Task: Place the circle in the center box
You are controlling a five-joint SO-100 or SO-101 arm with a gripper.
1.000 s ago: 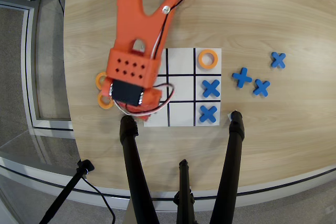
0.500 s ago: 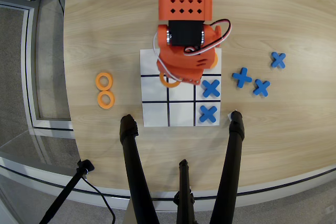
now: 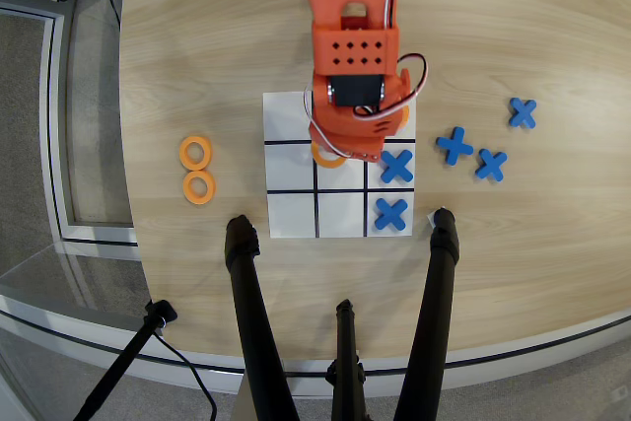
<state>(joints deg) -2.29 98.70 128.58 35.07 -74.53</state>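
Note:
An orange ring (image 3: 323, 156) shows partly from under my orange gripper (image 3: 343, 150), at the upper left of the center box (image 3: 345, 176) of the white 3x3 board (image 3: 290, 214). It lies over the cell's top and left black lines. The arm's body hides the fingers, so I cannot tell whether they hold the ring or whether it rests on the board. Two more orange rings (image 3: 195, 153) (image 3: 199, 187) lie on the wooden table, left of the board.
Blue X pieces sit in the middle right cell (image 3: 396, 166) and the bottom right cell (image 3: 391, 213). Three more blue X pieces (image 3: 455, 145) (image 3: 490, 164) (image 3: 523, 112) lie right of the board. Black stand legs (image 3: 246, 293) (image 3: 441, 263) rise at the near table edge.

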